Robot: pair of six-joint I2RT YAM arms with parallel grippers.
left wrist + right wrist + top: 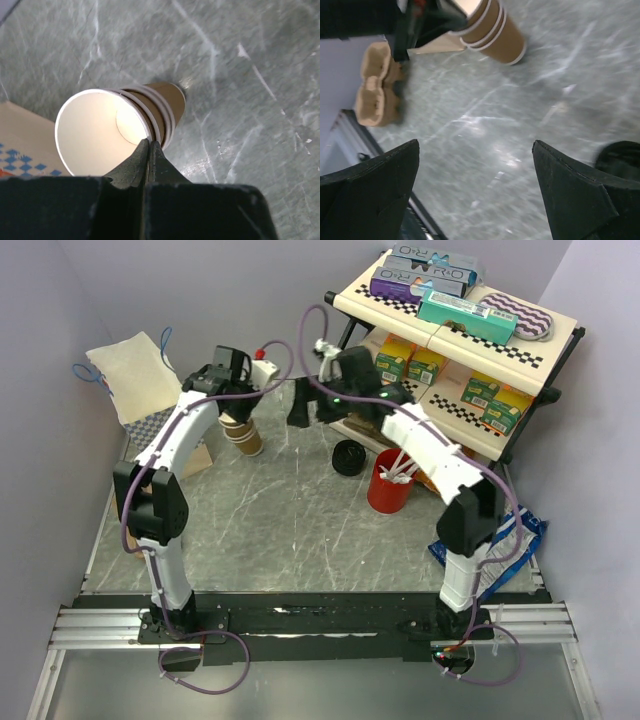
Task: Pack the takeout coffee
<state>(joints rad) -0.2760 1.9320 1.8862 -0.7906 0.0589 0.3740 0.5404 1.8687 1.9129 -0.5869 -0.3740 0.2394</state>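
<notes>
A nested stack of lidless brown paper cups with white insides leans on the grey table at the back left. My left gripper is shut on the rim of the top cup, its fingertips pinched together over that rim. My right gripper hangs wide open above the bare table, to the right of the stack, with nothing between its fingers. A round black lid lies on the table to its right. No lidded takeout coffee is in view.
A red cup of stirrers stands near the black lid. A two-level shelf of boxes fills the back right. A paper bag lies at the back left, a brown moulded carrier beside it. A blue packet lies at the right edge.
</notes>
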